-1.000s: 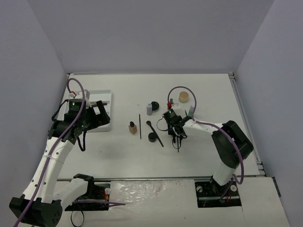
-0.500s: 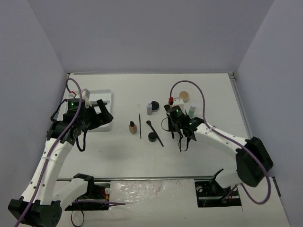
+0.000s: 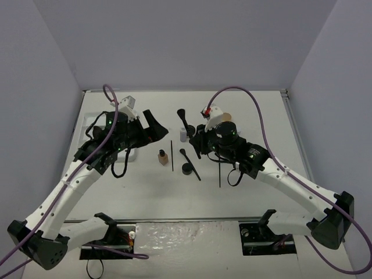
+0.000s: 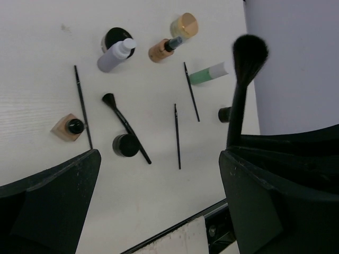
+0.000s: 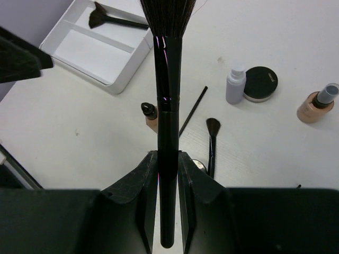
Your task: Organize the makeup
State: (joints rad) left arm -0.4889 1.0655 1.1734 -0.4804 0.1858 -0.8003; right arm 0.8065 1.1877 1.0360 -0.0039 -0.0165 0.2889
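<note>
Top external view, near to far. Toward the near edge of the table [image 3: 145,192], at mid-width, loose makeup is spread out: a black round pot [image 3: 186,169], a beige bottle [image 3: 163,156], a small black brush [image 3: 190,164] and thin pencils [image 3: 172,154]. Neither arm touches any of it.

Just beyond this cluster, both grippers stand close together above the middle of the table. The right gripper [image 5: 168,159] is clenched on a large black powder brush [image 5: 164,79]. The right wrist view shows the handle pinched between both fingers low on its length, with the bristle head free beyond them. The brush is clear of the table, carried in the air. The left gripper [image 4: 159,156] is released, jaws spread wide, grasping nothing.

Governing relation: in the left wrist view the brush stands just beside the left gripper's right-hand finger, outside the gap and not between the jaws. Its long axis runs up that view, slightly tilted, with the bristle head uppermost. If a handover is intended, the left gripper probably needs to shift toward its own right until the handle sits between the jaws.

The brush has a slim, glossy black handle that widens into a dense dark bristle head. The smooth handle is likely to slip in a light grip.

Farther off, a grey bottle [image 5: 234,84] stands upright. Toward the far left corner sits the white tray [image 5: 71,50], with a fan brush [image 5: 106,20] in one compartment. The left arm is the nearer to it.
</note>
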